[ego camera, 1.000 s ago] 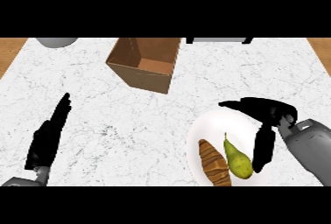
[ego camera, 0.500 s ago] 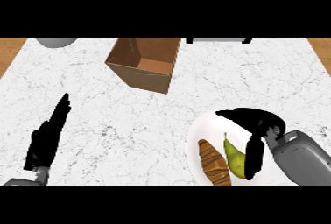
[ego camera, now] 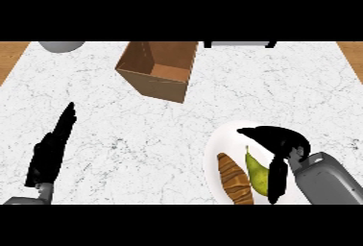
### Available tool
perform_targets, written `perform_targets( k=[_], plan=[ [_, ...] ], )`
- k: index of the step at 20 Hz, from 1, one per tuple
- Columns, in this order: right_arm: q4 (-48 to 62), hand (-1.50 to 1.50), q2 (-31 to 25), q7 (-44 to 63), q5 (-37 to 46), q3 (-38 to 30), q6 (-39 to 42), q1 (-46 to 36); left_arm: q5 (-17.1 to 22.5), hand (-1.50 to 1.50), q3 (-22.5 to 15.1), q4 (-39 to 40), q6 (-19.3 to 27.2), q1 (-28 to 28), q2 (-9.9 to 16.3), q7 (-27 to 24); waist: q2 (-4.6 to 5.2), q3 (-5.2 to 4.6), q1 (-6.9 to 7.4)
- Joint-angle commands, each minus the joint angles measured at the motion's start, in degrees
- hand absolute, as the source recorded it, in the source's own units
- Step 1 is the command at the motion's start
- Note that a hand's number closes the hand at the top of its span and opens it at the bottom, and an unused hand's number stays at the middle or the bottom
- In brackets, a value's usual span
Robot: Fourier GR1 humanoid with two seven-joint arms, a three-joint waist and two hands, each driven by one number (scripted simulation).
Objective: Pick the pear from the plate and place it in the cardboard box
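The pear [ego camera: 257, 174] lies on a white round plate [ego camera: 218, 144] near the worktop's [ego camera: 106, 129] front right, its narrow stem end pointing away from the robot and its smooth green-yellow body swelling toward the view's lower edge. Just beside it on the left lies a long brown pastry [ego camera: 235, 178] with a ridged, striped crust, roughly parallel to the fruit. The right hand [ego camera: 284, 144] hangs over the plate's right half, its fingers curved down above and beside the pear, one dark finger running along the fruit's right side; whether they touch it cannot be told. The left hand [ego camera: 51, 149] rests at the view's left with its fingers straight and relaxed, holding nothing.

The worktop is white marble with fine grey veins, edged by wood at the far corners. A cardboard box [ego camera: 157, 67], plain brown with flat walls and its top open, stands toward the far side, well apart from the plate. A broad bare stretch of marble lies between them. A grey rounded object [ego camera: 61, 46] shows at the far left edge.
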Motion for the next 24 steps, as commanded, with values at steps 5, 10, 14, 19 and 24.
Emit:
perform_targets(
  k=[5, 10, 14, 19, 24],
  plan=[
    [0.51, -1.5, 3.86, 0.41, 6.15, -2.84, 3.4, 1.95, -2.42, 0.0, 2.01, -1.57, -3.09, 1.9, -2.45, 0.08, 0.01, 0.01, 0.1],
    [0.13, -1.5, 4.46, -3.93, 10.36, -5.2, 4.35, 4.29, -5.32, 0.0, 2.01, -5.26, -2.86, 2.5, -4.88, 3.24, 0.0, 0.02, 0.07],
    [-1.81, -1.5, 6.73, -2.48, 11.76, -6.09, 5.5, 6.42, -6.18, 0.0, 4.29, 0.4, -3.88, -0.32, -6.87, 1.28, 0.02, 0.01, -0.08],
    [0.45, -1.5, 9.32, -4.34, 16.54, -3.94, 3.37, 8.29, -5.45, 0.0, 6.57, -5.8, -7.17, 4.35, -4.76, 1.07, -0.02, 0.02, 0.19],
    [4.5, -1.5, 9.99, -8.58, 21.36, -1.73, 2.56, 9.28, -7.38, 0.0, 7.16, -1.78, -6.73, -1.44, -6.89, 3.09, 0.04, 0.02, 0.08]
  ],
)
